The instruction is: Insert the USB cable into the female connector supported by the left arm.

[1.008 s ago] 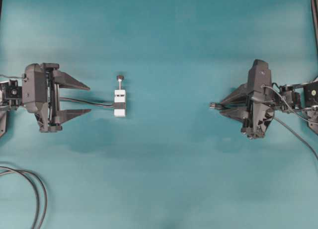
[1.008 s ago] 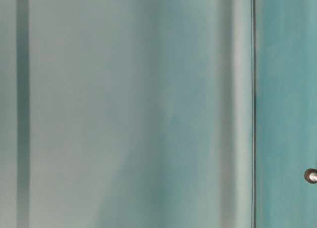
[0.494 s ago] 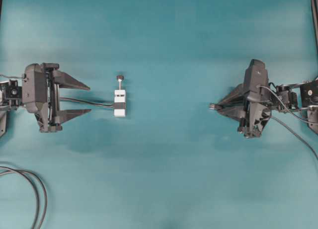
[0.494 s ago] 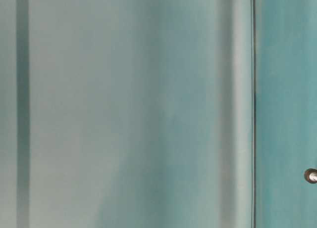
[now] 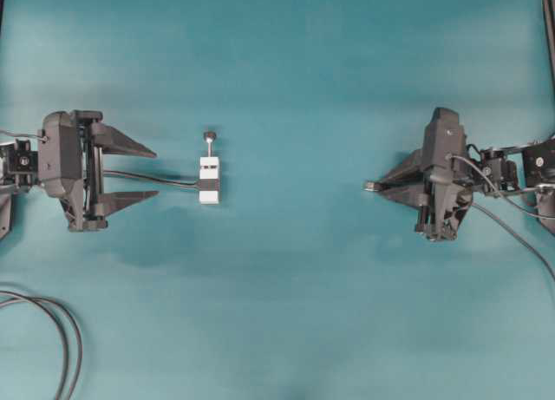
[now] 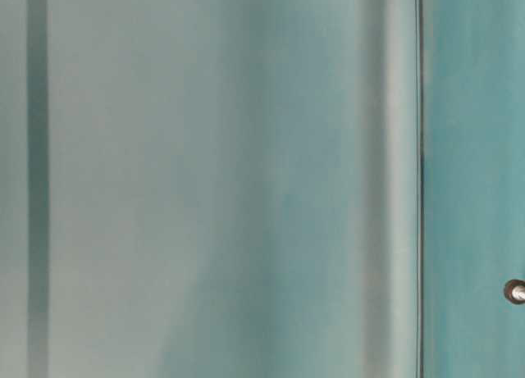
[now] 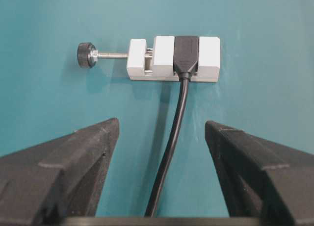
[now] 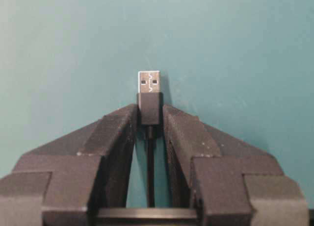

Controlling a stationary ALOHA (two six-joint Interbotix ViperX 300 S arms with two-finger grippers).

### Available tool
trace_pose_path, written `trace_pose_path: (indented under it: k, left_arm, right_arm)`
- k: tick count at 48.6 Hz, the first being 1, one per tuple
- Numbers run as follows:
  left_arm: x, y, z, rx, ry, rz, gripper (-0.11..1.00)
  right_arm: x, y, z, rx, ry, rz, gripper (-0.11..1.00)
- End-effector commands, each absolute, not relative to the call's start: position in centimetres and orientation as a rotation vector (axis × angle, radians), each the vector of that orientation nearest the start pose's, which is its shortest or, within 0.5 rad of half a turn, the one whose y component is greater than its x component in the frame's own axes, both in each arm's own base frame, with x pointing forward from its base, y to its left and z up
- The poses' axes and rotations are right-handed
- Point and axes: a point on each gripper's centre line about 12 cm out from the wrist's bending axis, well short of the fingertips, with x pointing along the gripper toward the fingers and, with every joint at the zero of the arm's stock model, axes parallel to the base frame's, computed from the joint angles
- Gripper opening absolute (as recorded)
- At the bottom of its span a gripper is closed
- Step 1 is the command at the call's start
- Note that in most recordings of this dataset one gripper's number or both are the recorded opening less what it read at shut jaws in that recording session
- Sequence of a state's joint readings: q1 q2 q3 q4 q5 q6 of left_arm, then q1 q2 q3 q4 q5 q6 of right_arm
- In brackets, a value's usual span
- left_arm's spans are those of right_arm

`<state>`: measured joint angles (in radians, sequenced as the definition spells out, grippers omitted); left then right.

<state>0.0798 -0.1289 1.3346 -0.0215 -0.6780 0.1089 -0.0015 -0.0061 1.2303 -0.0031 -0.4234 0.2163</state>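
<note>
Your left black two-fingered hand point(image 5: 130, 173) sits mid-left, fingers spread wide; your right black hand point(image 5: 381, 187), mid-right, is pinched nearly closed.

1. A robotics lab bench: 2 black robot arms face each other across a plain teal tabletop point(image 5: 286, 62), the left arm point(image 5: 61, 170) at one edge and its twin point(image 5: 447, 187) at the far edge.
2. A small white vise-like block point(image 5: 209, 180) with a screw post and dark knob sits just beside the left arm, banding the female connector point(image 7: 186, 54): a test fixture, not a household thing.
3. Looped black cables point(image 5: 61, 339) trail off the tabletop's corner, below the left arm.
4. Each arm carries its own wrist camera looking out between the jaws.
5. The table-level view shows only blurred teal surface and the dark knob at the right edge.
</note>
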Motion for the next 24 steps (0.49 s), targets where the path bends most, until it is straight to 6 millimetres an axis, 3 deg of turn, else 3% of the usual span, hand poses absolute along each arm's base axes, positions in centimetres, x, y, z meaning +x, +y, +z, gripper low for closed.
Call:
trace_pose_path:
  k: [1, 24]
  left_arm:
    - [23.1, 2.0, 9.5, 0.086, 0.517, 0.065, 0.82]
    - [23.8, 2.0, 8.4, 0.088, 0.492, 0.063, 0.76]
  right_arm:
    - [26.3, 0.3, 6.9, 0.169, 0.789, -0.060, 0.25]
    - [32.1, -1.8, 12.5, 0.043, 0.797, -0.060, 0.21]
